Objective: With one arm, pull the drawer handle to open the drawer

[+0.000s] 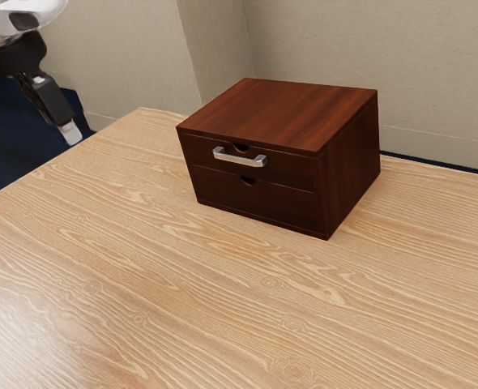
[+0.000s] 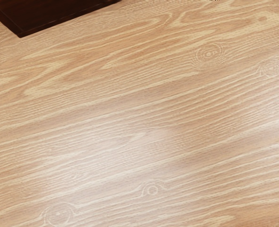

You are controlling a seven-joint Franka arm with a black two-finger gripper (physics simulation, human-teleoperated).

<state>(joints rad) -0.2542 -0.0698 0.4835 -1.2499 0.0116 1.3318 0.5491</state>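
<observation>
A dark reddish-brown wooden cabinet [image 1: 283, 113] stands on the table, toward the back and the exterior view's right. It has two drawers, one above the other, both flush with the front. The upper drawer [image 1: 251, 162] carries a silver bar handle [image 1: 240, 157]. The lower drawer [image 1: 251, 197] has just a small notch at its top edge. My gripper [image 1: 65, 126] hangs at the exterior view's upper left, above the table's far edge and well away from the handle, with nothing in it. A dark corner of the cabinet [image 2: 45, 12] shows in the wrist view, some way from my hand.
The light wood-grain table [image 1: 182, 292] spreads wide in front of and beside the cabinet. Beige walls [image 1: 433, 73] rise behind it. Dark blue floor [image 1: 12, 146] lies past the table's edge at the exterior view's left.
</observation>
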